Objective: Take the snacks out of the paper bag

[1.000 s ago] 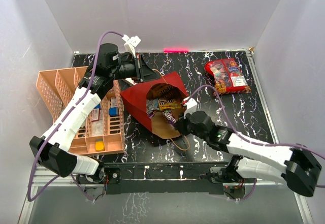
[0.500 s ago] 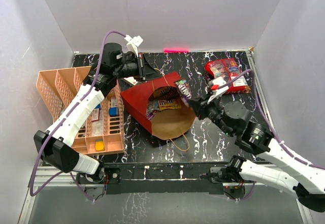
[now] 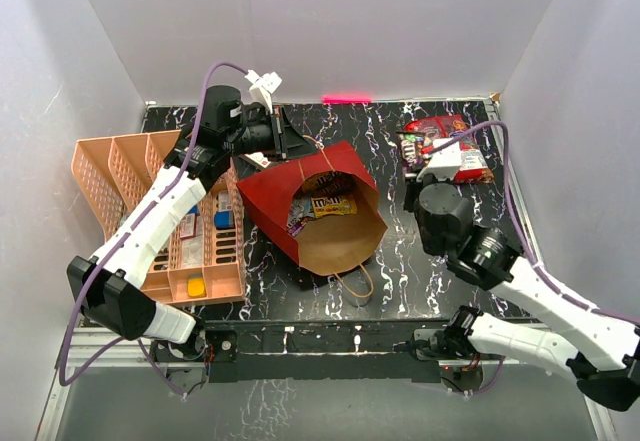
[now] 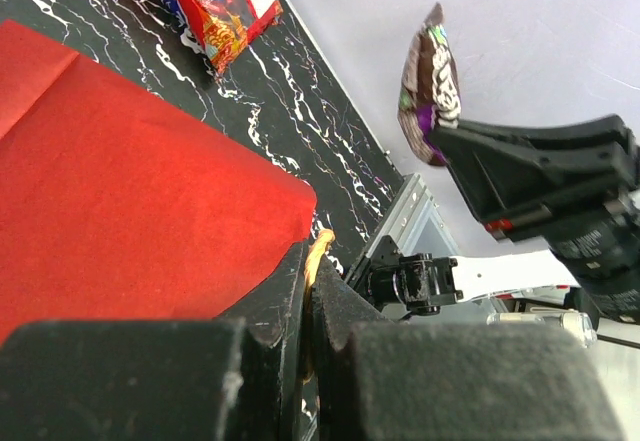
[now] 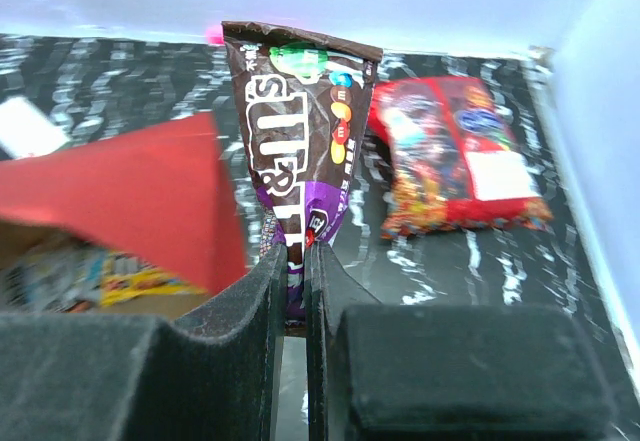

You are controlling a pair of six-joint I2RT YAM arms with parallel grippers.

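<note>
My right gripper [image 5: 293, 266] pinches a brown-and-purple candy packet [image 5: 300, 131], upright at frame centre. My left gripper [image 4: 310, 301] is closed on the cord handle [image 4: 318, 249] (thin, orange-brown) of the paper bag [image 3: 275, 196], which lies mid-frame in the top view, snacks [image 3: 322, 206] in its mouth; red bags [image 3: 447, 151] upper right.

black marbled table [image 3: 370, 131] carries paper bag [image 3: 280, 201], peach tray [image 3: 110, 176], red snack bags [image 3: 465, 161].
</note>
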